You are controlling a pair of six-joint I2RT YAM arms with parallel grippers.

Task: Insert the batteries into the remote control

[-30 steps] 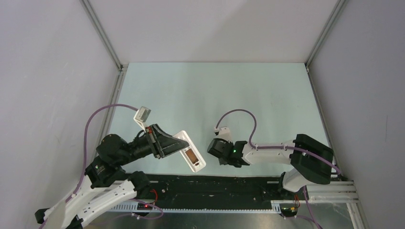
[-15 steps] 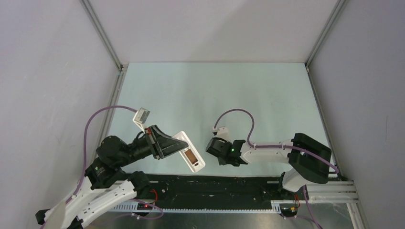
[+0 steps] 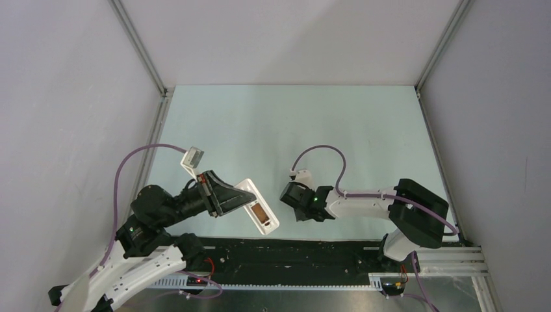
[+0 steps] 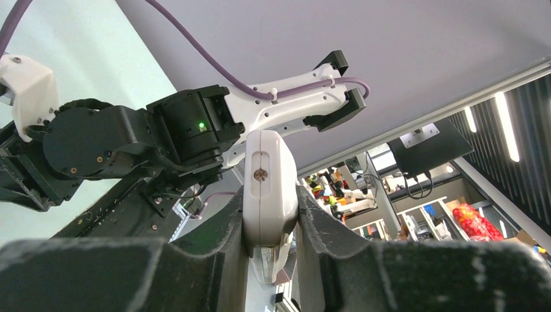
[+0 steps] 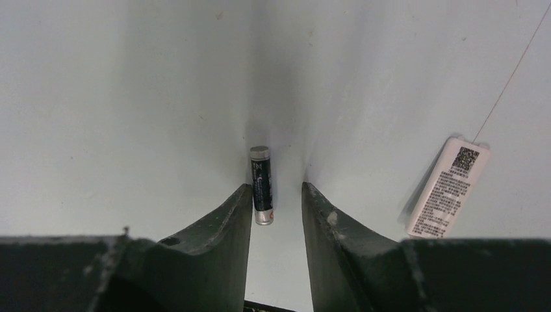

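left arm (image 3: 133, 268) and right arm (image 3: 361, 203): white link shells, black joint housings. purple cable (image 3: 158, 144) loops to a white wrist camera box (image 3: 193, 156) on each. green LED (image 3: 316, 199) lit on the right wrist. right gripper (image 5: 275, 190) jaws dark, scuffed.

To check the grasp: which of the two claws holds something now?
The left claw, shut on the remote control. The right claw only straddles a battery lying on the table.

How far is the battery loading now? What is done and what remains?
Done: the left gripper is shut on the remote control. In hand: the open right gripper straddles one battery lying on the table, not yet gripped. Left: grasp it, carry it over, insert it; no battery looks loaded yet.
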